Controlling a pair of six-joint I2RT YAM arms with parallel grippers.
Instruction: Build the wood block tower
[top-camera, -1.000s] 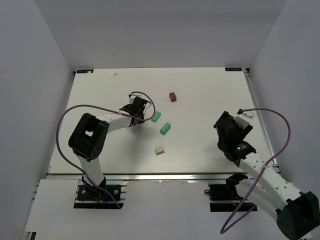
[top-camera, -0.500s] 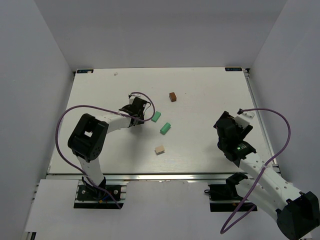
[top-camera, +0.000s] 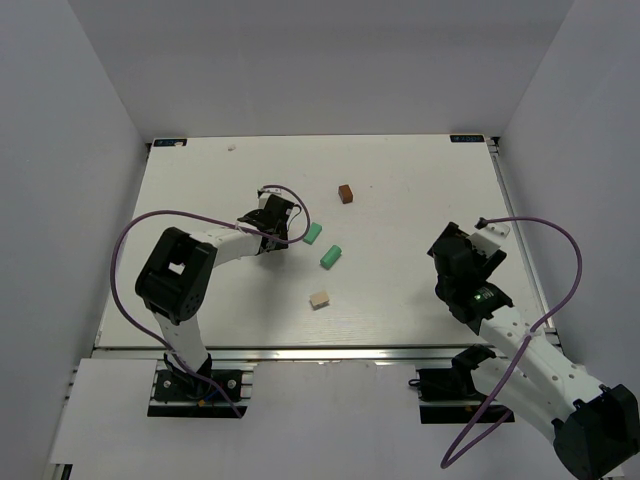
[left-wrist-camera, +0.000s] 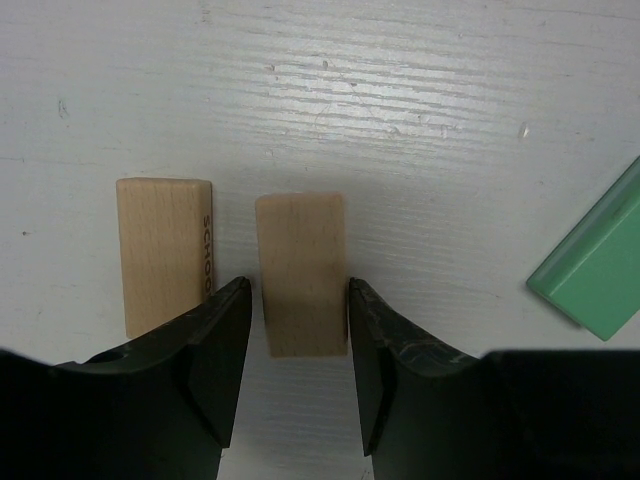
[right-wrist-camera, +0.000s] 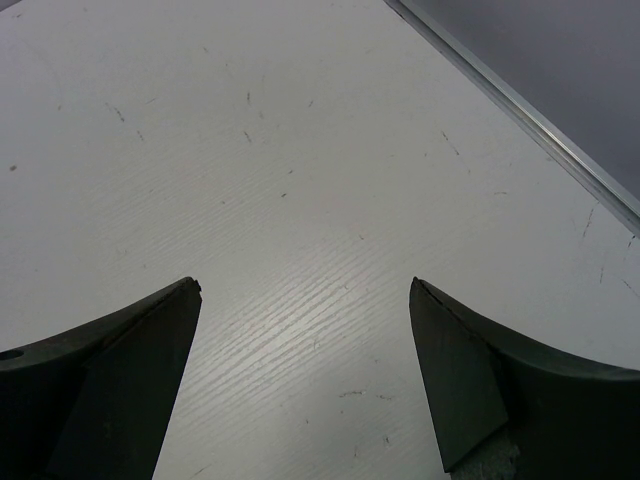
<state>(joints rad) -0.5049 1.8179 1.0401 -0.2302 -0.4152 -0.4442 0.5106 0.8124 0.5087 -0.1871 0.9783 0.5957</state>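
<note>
Left gripper (left-wrist-camera: 298, 292) sits loose around 1 set-down tan block (left-wrist-camera: 300, 240) mid-frame; right gripper (right-wrist-camera: 304, 286) gapes empty; next, I think, lift straight up.

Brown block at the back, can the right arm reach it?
Probably yes. The brown block sits alone, with only bare table between it and the right claw, which is wide open and holding nothing.

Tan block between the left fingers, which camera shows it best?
The left wrist view: the tan block lies centred and sharp between the left fingers, a second tan block beside it. The top view hides it under that arm's wrist; the right wrist view misses it entirely.
</note>
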